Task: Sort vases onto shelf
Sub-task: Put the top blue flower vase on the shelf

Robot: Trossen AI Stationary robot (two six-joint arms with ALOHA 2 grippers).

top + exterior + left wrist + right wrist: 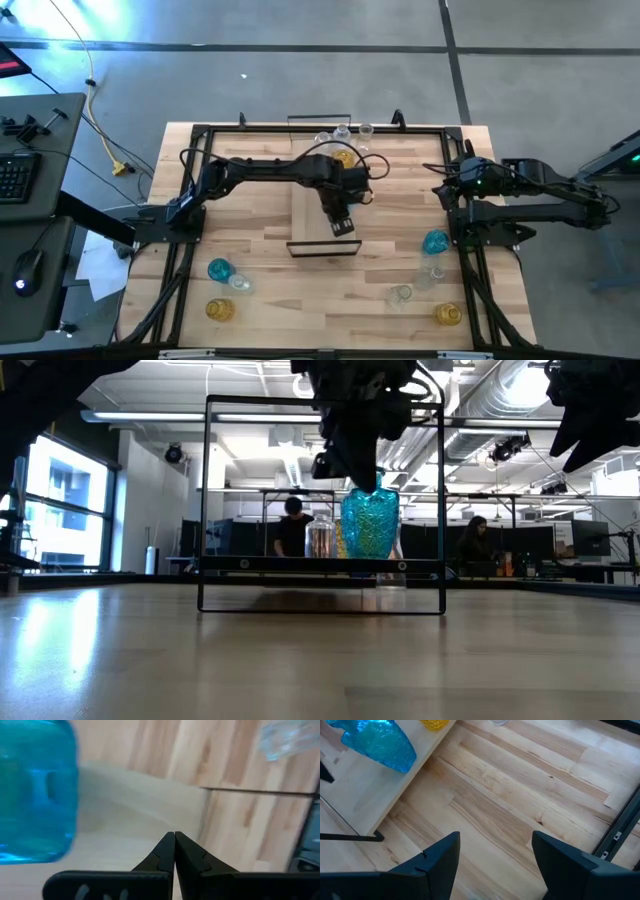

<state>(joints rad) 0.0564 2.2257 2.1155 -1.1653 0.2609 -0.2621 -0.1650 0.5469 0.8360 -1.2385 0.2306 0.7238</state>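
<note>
The shelf (310, 215) lies mid-table, a light board with a black frame. A teal vase (370, 522) stands upright on it; in the high view my left arm hides it. My left gripper (174, 836) is shut well above the board with nothing between its fingers, and the teal vase (35, 790) stands off to one side of it. An amber vase (343, 157) and clear vases (343, 132) stand at the shelf's far end. My right gripper (495, 850) waits open at the table's right side (450, 185).
Loose vases stand on the table near the front: teal (219, 269), clear (240, 283) and amber (220, 310) at the left; teal (435, 241), clear (433, 272), clear (400, 295) and amber (447, 314) at the right. People sit in the room beyond.
</note>
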